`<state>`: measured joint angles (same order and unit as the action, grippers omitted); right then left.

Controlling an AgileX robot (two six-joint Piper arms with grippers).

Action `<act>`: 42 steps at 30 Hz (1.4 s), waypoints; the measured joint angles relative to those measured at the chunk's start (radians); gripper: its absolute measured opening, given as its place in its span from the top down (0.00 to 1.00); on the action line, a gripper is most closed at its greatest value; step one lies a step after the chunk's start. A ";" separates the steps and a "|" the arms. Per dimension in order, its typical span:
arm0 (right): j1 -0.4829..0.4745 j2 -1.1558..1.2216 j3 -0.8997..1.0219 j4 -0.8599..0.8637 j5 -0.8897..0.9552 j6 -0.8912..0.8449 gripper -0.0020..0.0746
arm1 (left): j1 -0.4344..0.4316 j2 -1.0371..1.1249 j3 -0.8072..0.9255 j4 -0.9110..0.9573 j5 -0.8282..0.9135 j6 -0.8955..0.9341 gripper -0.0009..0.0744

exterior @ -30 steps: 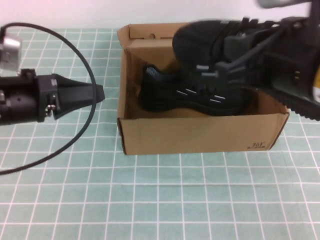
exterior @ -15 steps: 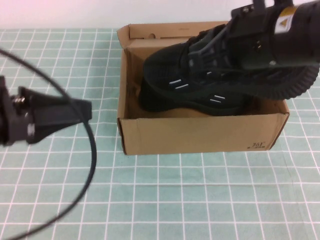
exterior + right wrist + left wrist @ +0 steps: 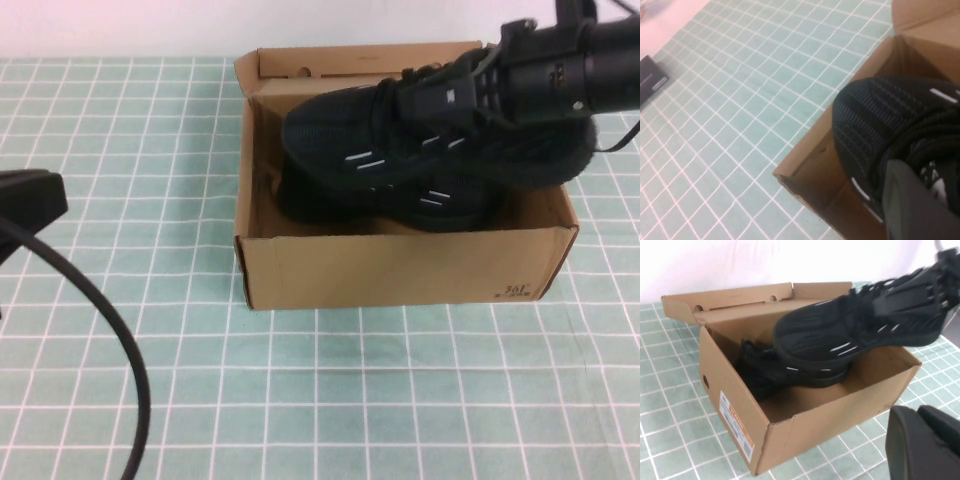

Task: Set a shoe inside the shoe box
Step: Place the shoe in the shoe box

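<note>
Shoe (image 3: 400, 140), held by right gripper (image 3: 470, 95) over print-cornered shoe box (image 3: 400, 270).

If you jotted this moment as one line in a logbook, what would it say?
right gripper: shut on shoe, over shoe box | second shoe: already inside | left gripper: shut, off to box's left

From my remote station this reads as a robot test bench in a lab, not a home or shop. The table (image 3: 300, 400) is covered by a green cutting-style mat with a white grid, running edge to edge. At twelve o'clock a plain white backdrop (image 3: 120, 25) closes off the scene, with no furniture or decoration. A thick black cable (image 3: 100, 310) loops across the mat at eight o'clock, typical rig wiring.
</note>
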<state>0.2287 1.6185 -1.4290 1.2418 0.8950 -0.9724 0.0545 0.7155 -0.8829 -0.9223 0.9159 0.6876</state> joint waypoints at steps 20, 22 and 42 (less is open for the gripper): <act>0.000 0.164 0.000 0.090 0.103 -0.166 0.98 | 0.000 -0.004 0.000 0.009 0.007 -0.028 0.99; 0.000 0.182 0.000 0.098 0.108 -0.177 0.98 | 0.000 -0.004 0.000 0.009 0.007 -0.028 0.99; -0.002 0.176 0.000 -0.060 0.126 -0.129 0.13 | 0.000 -0.004 0.000 0.010 0.047 -0.028 0.99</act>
<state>0.2269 1.7946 -1.4290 1.1823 1.0206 -1.1019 0.0545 0.7115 -0.8829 -0.9119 0.9629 0.6596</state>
